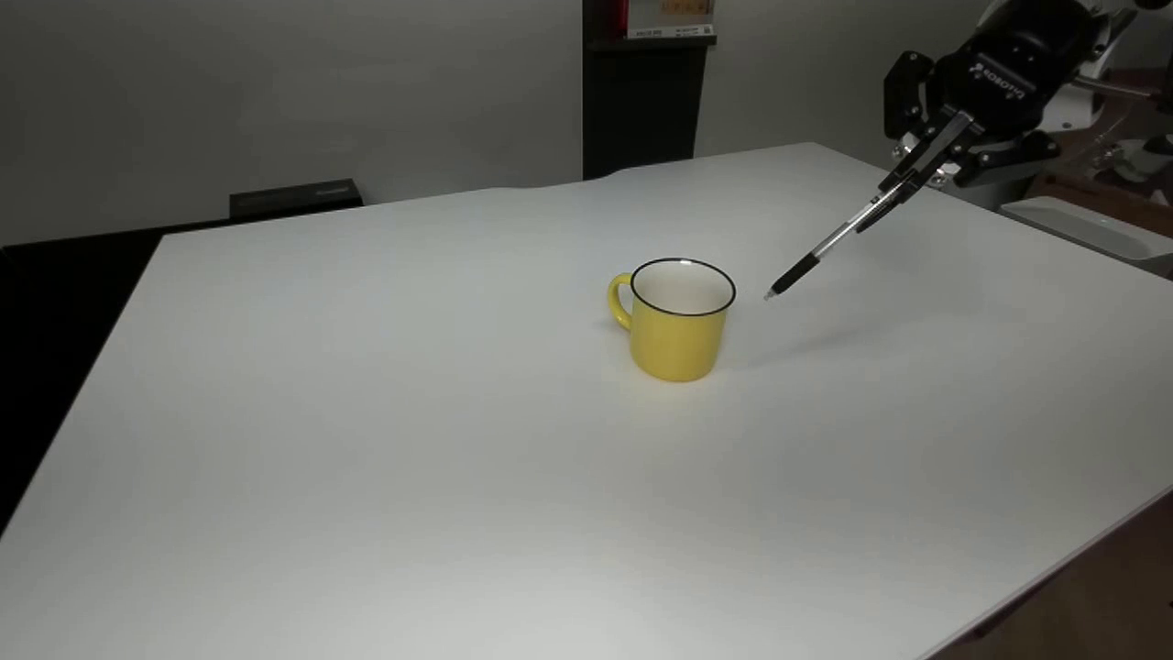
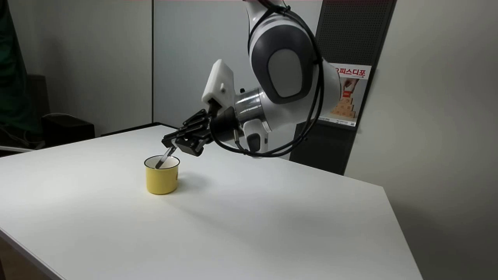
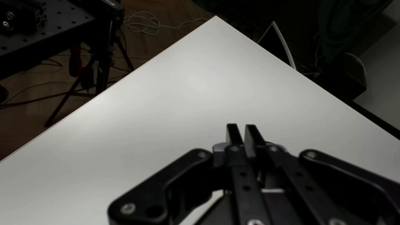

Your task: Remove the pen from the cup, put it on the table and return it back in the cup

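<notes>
The yellow cup [image 1: 678, 346] stands upright on the white table [image 1: 412, 458]; both also show in an exterior view, the cup [image 2: 161, 182] and the table [image 2: 272, 221]. My gripper [image 1: 891, 200] is shut on the pen [image 1: 836, 238], which has a silver barrel and black grip. The pen slants tip-down in the air, its tip beside the rim and apart from it. In an exterior view the pen [image 2: 165, 156] overlaps the cup's mouth below my gripper [image 2: 169, 144]. In the wrist view my fingertips [image 3: 240, 128] have a narrow gap; the pen is hidden there and I cannot make out the cup.
A white tray [image 1: 1090, 225] lies by the table's edge near the arm. A dark box [image 1: 293, 197] and a dark stand [image 1: 641, 110] are behind the table. In the wrist view the table's corner [image 3: 215, 22] shows, with a tripod [image 3: 104, 68] beyond its edge.
</notes>
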`<state>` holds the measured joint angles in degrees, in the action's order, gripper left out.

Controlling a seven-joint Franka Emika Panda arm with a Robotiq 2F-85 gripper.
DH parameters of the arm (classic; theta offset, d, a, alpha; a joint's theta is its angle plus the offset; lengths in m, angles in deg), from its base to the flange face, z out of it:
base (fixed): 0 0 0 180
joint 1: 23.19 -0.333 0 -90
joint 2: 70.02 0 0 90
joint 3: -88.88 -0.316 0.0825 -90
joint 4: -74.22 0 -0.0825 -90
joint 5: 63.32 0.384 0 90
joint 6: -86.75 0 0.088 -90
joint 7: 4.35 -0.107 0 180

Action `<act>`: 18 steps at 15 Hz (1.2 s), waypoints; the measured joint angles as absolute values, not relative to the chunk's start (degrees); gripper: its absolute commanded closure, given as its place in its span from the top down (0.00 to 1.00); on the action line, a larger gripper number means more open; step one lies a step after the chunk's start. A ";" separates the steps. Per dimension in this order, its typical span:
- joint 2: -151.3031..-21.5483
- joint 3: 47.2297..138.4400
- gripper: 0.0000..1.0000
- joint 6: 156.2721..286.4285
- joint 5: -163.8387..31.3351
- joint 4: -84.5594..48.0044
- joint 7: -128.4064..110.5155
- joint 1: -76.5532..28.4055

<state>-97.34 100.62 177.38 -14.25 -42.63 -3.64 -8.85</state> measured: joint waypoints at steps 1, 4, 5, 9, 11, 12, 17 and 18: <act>-97.64 100.84 0.02 177.38 -14.44 -42.63 -3.64 -8.81; -98.91 100.89 0.02 177.44 -14.88 -42.44 -3.87 -8.80; -99.51 100.82 0.02 177.45 -14.89 -42.21 -4.06 -8.81; -103.08 100.67 0.02 177.60 -14.88 -40.16 -5.31 -8.86; -105.42 100.65 0.02 177.72 -14.88 -38.57 -6.07 -8.86; -106.60 100.65 0.02 177.82 -14.88 -37.74 -6.51 -8.86; -111.63 100.65 0.02 178.41 -14.88 -33.82 -7.76 -8.84; -112.35 100.65 0.02 178.49 -14.89 -33.14 -7.85 -8.84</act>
